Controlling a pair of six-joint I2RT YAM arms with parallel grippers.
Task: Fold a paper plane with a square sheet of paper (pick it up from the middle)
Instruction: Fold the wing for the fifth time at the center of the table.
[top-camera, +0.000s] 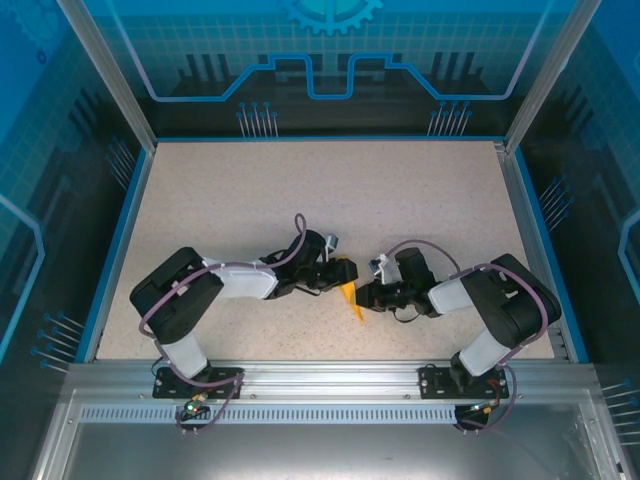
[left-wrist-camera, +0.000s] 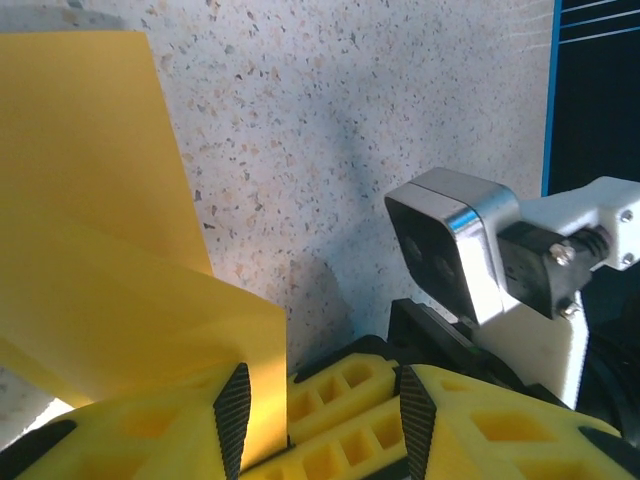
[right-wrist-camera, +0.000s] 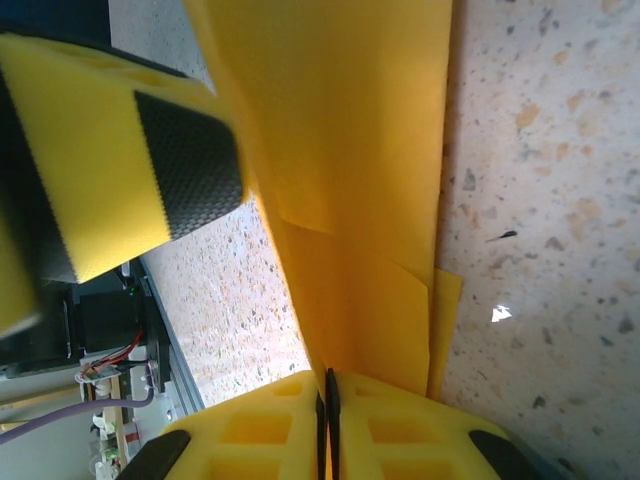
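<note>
The right gripper's (right-wrist-camera: 326, 390) pocketed yellow foam fingers are pressed together, pinching the edge of the folded square sheet of paper (right-wrist-camera: 360, 150). The sheet is smooth orange-yellow with crisp layered creases and sits between the two arms. The left gripper's (left-wrist-camera: 320, 390) fingers are spread, one black textured pad beside the sheet. Beyond lies the speckled beige surface (top-camera: 330, 190).

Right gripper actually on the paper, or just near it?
Touching. Right wrist view: the paper runs straight into the right gripper, pinched where its jaws meet.
</note>
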